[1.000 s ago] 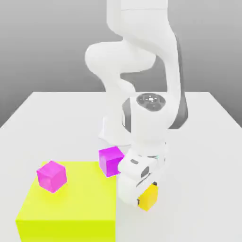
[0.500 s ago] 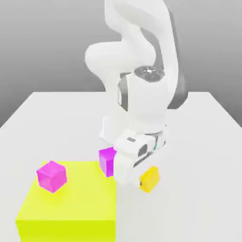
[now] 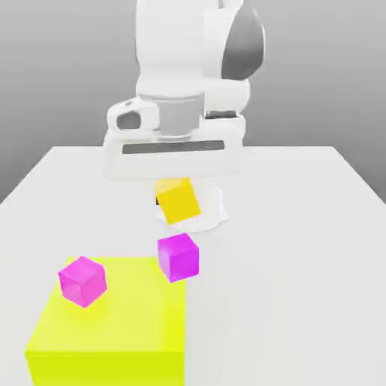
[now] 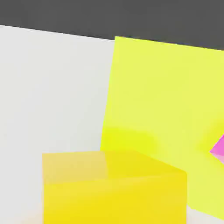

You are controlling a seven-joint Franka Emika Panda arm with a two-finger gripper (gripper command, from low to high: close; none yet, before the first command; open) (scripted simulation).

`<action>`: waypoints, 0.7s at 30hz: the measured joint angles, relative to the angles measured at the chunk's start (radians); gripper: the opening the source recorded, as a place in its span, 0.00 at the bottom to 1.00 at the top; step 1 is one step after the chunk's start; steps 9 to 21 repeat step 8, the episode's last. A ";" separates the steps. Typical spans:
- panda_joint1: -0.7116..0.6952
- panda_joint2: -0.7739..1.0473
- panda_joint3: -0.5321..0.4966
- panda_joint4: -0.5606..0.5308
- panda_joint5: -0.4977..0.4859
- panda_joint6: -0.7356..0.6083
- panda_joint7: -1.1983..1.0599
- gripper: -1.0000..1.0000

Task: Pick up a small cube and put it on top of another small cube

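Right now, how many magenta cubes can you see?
2. One magenta cube sits on top of the large lime-yellow block, toward the exterior view's left. The other magenta cube is at that block's far right corner, below the lifted golden-yellow cube.

White arm over white table (image 3: pixel 317 226); gripper (image 3: pixel 176 197) clamped on golden-yellow cube (image 3: pixel 178 200), tilted, raised clear of the table. Directly below, at 6 o'clock from the held cube, magenta cube (image 3: pixel 179 256), on top at the far right corner of the large lime-yellow block (image 3: pixel 113 324). Second magenta cube (image 3: pixel 82 280) on the block's top, at 8 o'clock from the first, well apart.
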 joint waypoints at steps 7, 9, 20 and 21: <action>-0.005 0.124 0.007 -0.065 0.005 0.179 0.007 1.00; -0.005 0.124 0.007 -0.065 0.005 0.179 0.007 1.00; -0.005 0.124 0.007 -0.065 0.005 0.179 0.007 1.00; -0.005 0.124 0.007 -0.065 0.005 0.179 0.007 1.00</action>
